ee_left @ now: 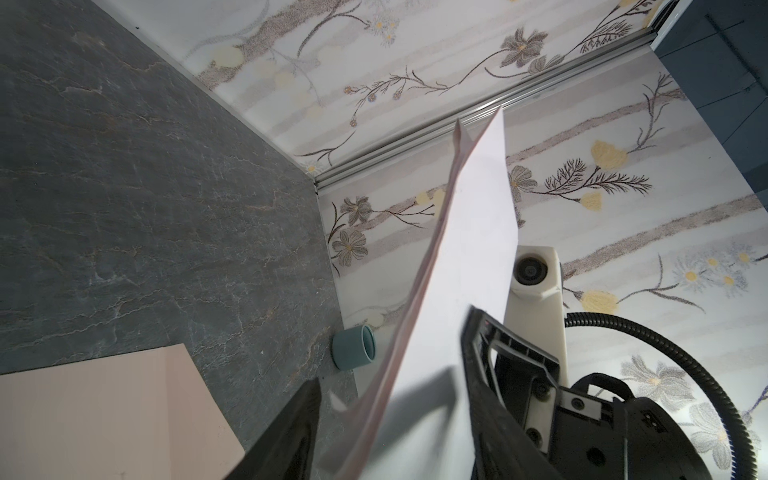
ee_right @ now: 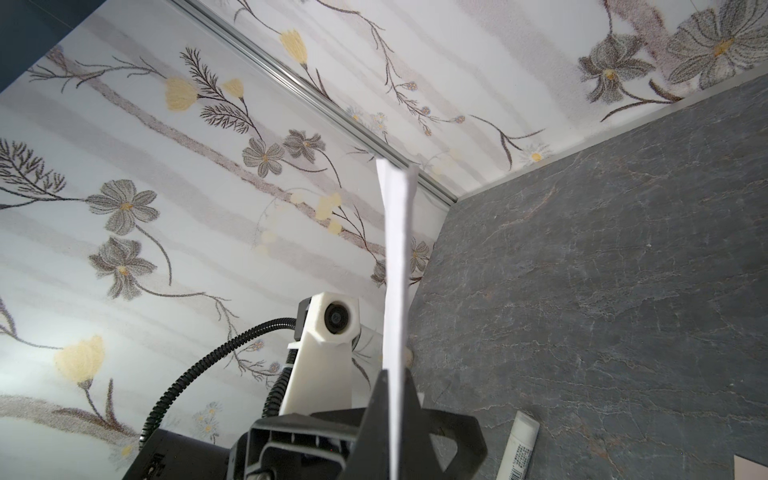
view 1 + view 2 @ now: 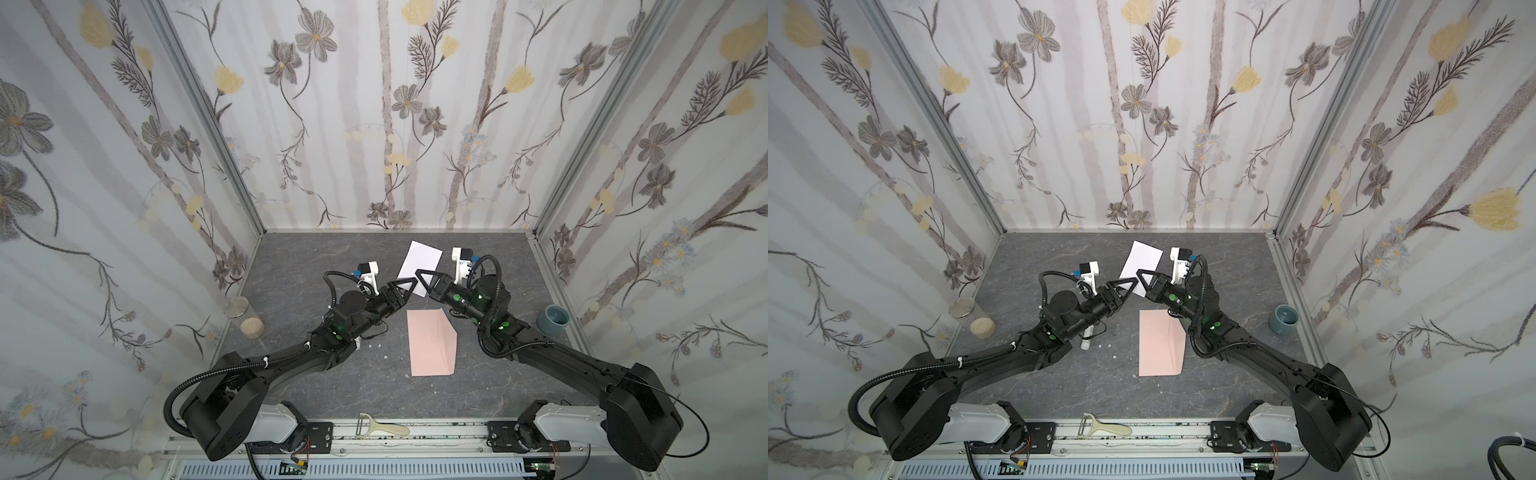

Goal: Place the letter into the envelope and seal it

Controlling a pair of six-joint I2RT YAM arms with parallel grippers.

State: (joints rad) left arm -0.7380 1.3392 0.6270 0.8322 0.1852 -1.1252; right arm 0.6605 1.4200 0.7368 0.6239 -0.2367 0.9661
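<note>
1. Right, the letter (image 3: 419, 259) hung in the air over the far half of the table (image 3: 311, 257). It was folded double as far as we could see. It was well clear of the envelope (image 3: 428, 345), which lay flat on the table nearer the robot.
2. We saw the right gripper (image 2: 395, 411) clamped on the sheet's edge nearest the robot, the paper standing straight out from between its closed jaws.
3. We found the left gripper (image 3: 409, 286) just beside it with jaws apart. Its two fingers stood apart on either side of the paper, so it held nothing.
4. We read this as a hand-over, or a second hold, in mid-air. To do it well, we reckoned the left jaws should close on both layers at once, near the fold, so the sheet could not spring open.
5. We wanted the right pinch firm until the left had bitten, because thin paper sags and twists if let go early.
6. We would have picked a hold that left a narrow edge free, since that edge has to lead into the envelope's mouth.
7. Meanwhile the glue stick (image 3: 1087, 337) lay beneath the left arm, out of the way.
</note>
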